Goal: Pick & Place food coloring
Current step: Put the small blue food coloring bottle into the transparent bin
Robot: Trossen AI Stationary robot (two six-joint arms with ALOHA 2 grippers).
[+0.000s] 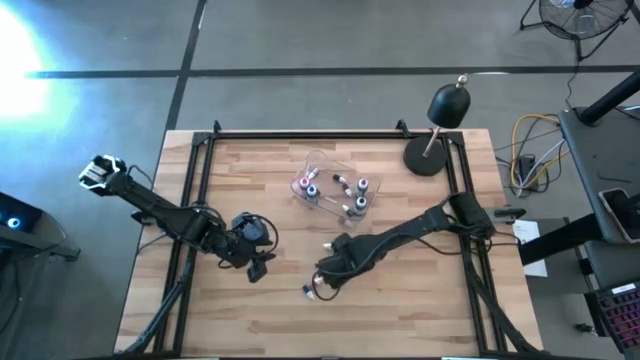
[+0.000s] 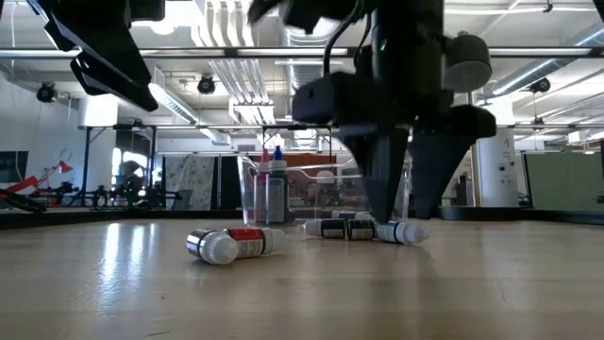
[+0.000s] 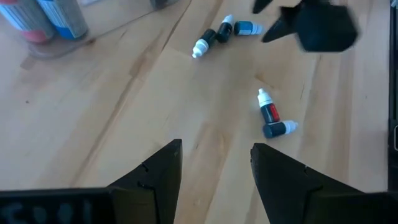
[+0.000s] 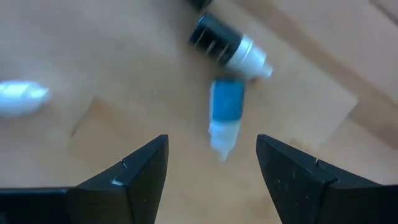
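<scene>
Three food coloring bottles, a blue one [image 4: 225, 112] and two dark ones with white caps [image 4: 224, 46], lie on their sides on the wooden table. My right gripper [image 4: 211, 155] hangs open just above them, fingers pointing down, the blue bottle below the gap; the low view shows its fingers [image 2: 382, 194] behind these three [image 2: 363, 229]. A pair, a red-labelled bottle [image 3: 268, 112] and a dark one [image 3: 277, 129], lies nearer the front edge [image 1: 314, 290]. My left gripper [image 3: 216, 162] stands open to their left [image 1: 258, 268], tilted down. Several bottles stand in the clear tray [image 1: 322, 163].
A black stand with a round base [image 1: 428, 158] and a dome head [image 1: 450, 103] sits at the table's far right corner. Black frame rails [image 1: 300, 135] run along the table's edges. Bare wood lies between the tray and the loose bottles.
</scene>
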